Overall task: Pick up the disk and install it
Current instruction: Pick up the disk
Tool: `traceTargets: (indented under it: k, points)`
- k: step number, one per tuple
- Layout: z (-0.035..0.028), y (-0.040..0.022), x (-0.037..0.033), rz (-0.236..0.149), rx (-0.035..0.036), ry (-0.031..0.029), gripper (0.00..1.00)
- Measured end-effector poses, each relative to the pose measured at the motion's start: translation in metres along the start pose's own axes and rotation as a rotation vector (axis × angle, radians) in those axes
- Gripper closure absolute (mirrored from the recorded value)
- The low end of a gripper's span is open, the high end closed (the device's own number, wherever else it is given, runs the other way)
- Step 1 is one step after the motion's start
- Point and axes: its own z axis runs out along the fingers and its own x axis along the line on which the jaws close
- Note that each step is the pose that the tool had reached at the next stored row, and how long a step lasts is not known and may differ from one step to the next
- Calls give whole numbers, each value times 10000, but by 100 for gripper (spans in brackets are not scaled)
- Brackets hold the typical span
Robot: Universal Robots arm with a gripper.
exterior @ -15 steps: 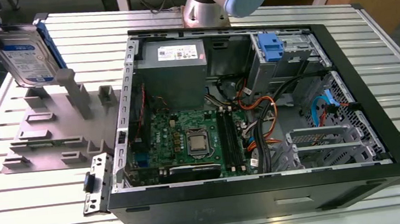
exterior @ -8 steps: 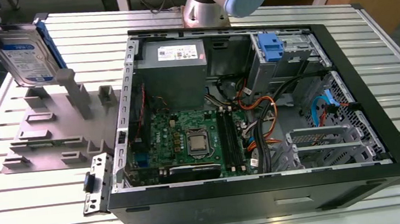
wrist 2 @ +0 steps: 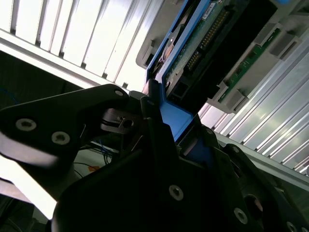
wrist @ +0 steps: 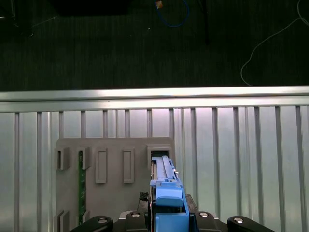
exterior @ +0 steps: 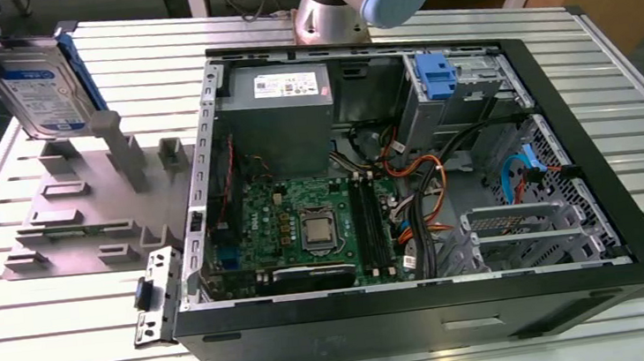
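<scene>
**Exterior view: disk (exterior: 44, 90) standing on end over the fixture (exterior: 77, 217), drive bay well apart**

Toward the exterior view's left, the disk is standing upright above the grey stepped fixture. Its labelled face is showing and its blue carrier edge is running along one side. The end effector (wrist 2: 176, 123) is gripping it at the upper end. In the second wrist view the dark fingers (wrist 2: 152, 113) are pressing on either side of the blue carrier frame, so I judge it is pinching the disk, not spread.

In the first wrist view the disk's long axis is running straight away from the end effector toward a raised slot (wrist: 161, 153) in the fixture. I cannot tell whether its far end is sitting in that slot or hanging just clear of it.

The open computer case (exterior: 429, 312) is lying on the slatted surface (exterior: 54, 339) just beside the fixture, toward the exterior view's right. Its drive bay (exterior: 472, 77), with a fixed blue bracket (exterior: 435, 76), is sitting at the case's far corner, well apart from the disk. So the disk is lying directly in line with the end effector, and the bay is lying across the case from both.
</scene>
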Motion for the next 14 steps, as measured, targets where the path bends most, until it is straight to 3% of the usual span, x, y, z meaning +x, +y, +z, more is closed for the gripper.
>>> traceTargets:
  k: [14]
  points:
    - [-28, 1, -1, 0, 1, 3, 63]
